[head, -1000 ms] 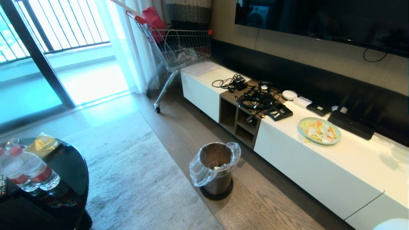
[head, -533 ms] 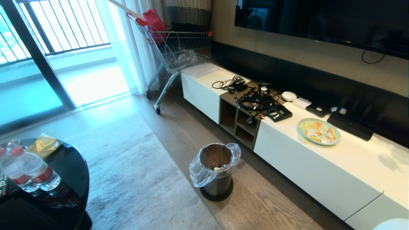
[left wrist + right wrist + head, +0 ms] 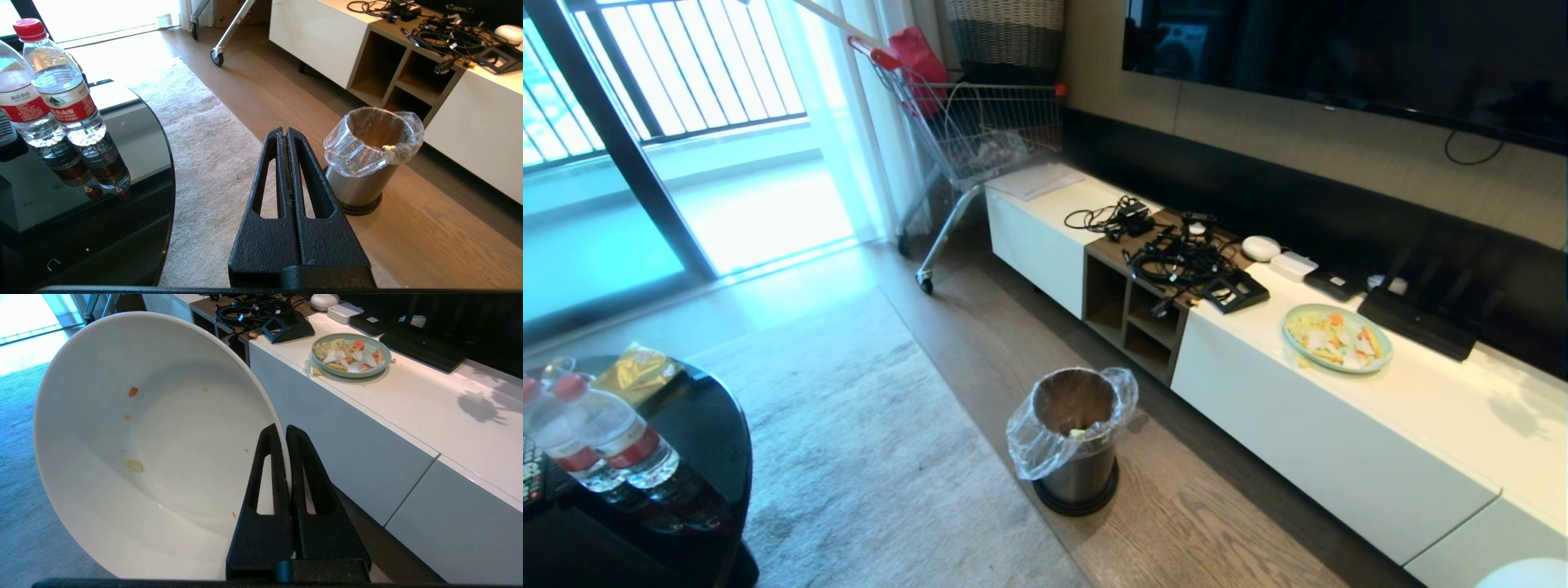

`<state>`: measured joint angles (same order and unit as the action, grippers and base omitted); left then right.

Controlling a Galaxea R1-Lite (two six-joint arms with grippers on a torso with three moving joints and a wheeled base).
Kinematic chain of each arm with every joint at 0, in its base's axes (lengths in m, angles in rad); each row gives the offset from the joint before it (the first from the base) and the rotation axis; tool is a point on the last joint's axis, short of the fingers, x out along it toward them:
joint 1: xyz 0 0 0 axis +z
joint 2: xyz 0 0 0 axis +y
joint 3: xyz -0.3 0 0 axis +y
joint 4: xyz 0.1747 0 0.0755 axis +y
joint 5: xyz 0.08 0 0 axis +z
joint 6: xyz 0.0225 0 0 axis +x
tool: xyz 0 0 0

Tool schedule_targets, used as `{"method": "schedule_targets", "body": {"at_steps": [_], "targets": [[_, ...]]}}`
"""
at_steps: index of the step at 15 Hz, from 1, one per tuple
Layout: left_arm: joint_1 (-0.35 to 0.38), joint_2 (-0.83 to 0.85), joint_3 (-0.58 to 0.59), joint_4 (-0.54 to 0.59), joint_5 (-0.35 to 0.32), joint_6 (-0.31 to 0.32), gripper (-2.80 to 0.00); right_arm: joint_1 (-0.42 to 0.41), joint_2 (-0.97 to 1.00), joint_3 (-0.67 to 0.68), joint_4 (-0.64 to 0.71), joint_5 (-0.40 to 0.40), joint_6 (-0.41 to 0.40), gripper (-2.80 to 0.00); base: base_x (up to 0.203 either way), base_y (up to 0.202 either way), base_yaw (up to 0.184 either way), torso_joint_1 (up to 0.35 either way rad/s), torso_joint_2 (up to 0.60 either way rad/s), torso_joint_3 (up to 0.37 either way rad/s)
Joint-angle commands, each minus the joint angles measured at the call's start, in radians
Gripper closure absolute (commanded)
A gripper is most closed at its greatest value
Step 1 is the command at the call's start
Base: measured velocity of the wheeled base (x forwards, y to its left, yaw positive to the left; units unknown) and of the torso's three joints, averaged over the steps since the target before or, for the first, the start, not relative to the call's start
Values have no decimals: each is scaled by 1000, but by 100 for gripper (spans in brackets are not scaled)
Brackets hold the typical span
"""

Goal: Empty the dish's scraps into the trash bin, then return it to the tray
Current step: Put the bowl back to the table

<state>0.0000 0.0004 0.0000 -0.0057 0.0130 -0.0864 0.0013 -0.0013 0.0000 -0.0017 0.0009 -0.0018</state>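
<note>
White glazed ware fills the right wrist view: the bowl (image 3: 143, 445) is pinched by its rim in the right hand (image 3: 287, 430), one finger inside the wall and one outside, the two nearly meeting on the thin edge. The bowl is tipped on its side with its mouth towards the camera, and only a few orange and yellowish flecks (image 3: 133, 391) cling to the inside. So the emptying looks done, and what remains is carrying it to the tray, which shows in none of the views.

The left hand (image 3: 287, 132) is closed on nothing, fingers pressed flat together, and hangs over the rug with the bin (image 3: 369, 157) just beyond it. From the head view the bin (image 3: 1076, 441) stands on the wood floor in front of the long white cabinet (image 3: 1339, 441), its clear liner folded over the rim and a pale scrap caught on it at the near rim. A green plate (image 3: 1338, 336) of leftovers sits on the cabinet top, well apart from the bin.

As for handling, the bowl is likely stiff, smooth and breakable, and fairly light. A rim pinch on slick glaze can let it swing or slip, so a steady carry and a gentle set-down seem wise. The rim is the only sensible place to hold such a deep, plain shape.
</note>
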Motion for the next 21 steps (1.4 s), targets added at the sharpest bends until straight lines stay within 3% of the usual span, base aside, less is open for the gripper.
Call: {"method": "schedule_targets", "body": {"at_steps": [1, 4, 16, 21], "targets": [[0, 0, 0, 0, 1, -1, 0, 0, 1, 0, -1, 1, -1, 0, 0, 0, 0, 0, 0, 0], [0, 0, 0, 0, 1, -1, 0, 0, 1, 0, 0, 1, 0, 0, -49, 0, 0, 3, 1, -2], [0, 0, 0, 0, 1, -1, 0, 0, 1, 0, -1, 1, -1, 0, -182, 0, -2, -1, 3, 3], [0, 0, 0, 0, 1, 0, 0, 0, 1, 0, -1, 1, 0, 0, -19, 0, 0, 0, 0, 1]]}}
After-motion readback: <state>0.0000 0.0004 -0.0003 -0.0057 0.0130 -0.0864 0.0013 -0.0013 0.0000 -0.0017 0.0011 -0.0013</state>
